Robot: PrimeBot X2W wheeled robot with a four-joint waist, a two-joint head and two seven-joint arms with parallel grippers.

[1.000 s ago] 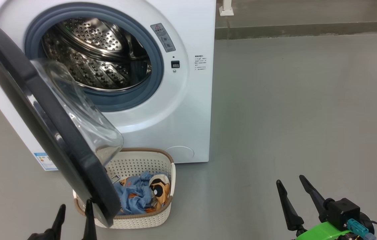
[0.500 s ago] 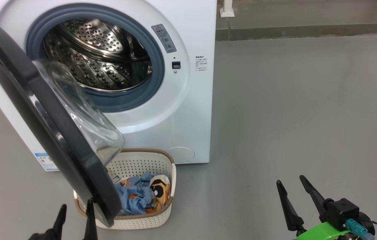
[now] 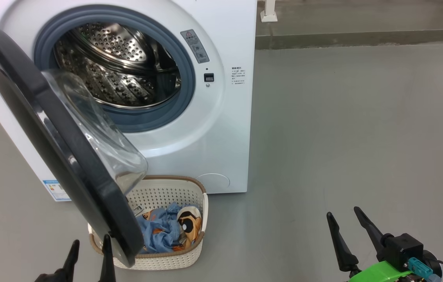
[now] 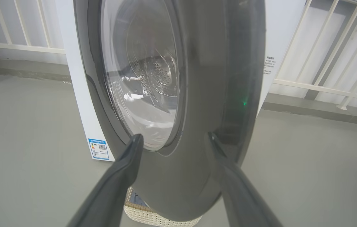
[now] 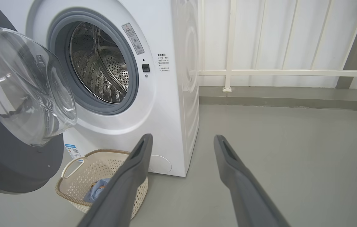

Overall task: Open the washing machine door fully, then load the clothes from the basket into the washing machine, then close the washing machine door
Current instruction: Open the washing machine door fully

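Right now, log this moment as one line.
washing machine door: open, above basket | clothes: in basket | drum: no clothes seen | left gripper: open, by door's lower edge | right gripper: open, empty

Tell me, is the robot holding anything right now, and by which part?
Nothing is held. The left gripper is open by the door's lower edge, with nothing between its fingers; the right gripper is open over the floor.

glossy black door [image 3: 49, 129], perforated steel drum [image 3: 116, 66]
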